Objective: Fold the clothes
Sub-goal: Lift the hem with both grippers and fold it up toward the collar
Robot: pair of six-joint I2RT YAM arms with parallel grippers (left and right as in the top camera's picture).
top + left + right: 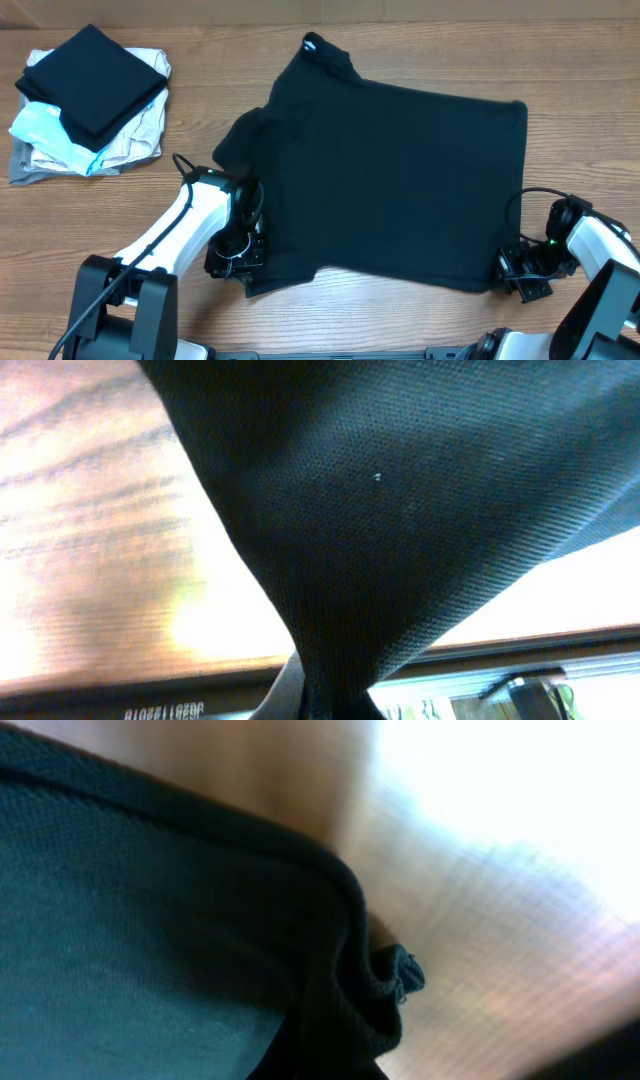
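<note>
Wood-grain tabletop fills our overhead view, pale brown with darker streaks.

Our left claw sits at the lower left of that view, clenched on the lower left edge of the black shirt. In the left wrist picture we see the weave narrow to a pinched stem at the bottom centre, where it runs down into the claw, with wood on either side.

Our right claw sits at the lower right, clenched on the shirt's lower right corner. In the right wrist picture the hem is bunched into a small knot at the lower middle, with bare wood beyond it to the right.

Outward from both claws, the shirt lies spread mostly flat across the middle of the table. One sleeve points to the upper centre-left of the frame and carries a small white tag. The collar juts out at the left, just above our left claw.

Our white left arm runs down to the lower left corner, and our white right arm leaves at the right edge.

Well apart from the shirt, in the upper left corner, we see a pile of folded garments. A dark folded piece lies on top, with light-blue, beige and grey cloth showing beneath it.
</note>
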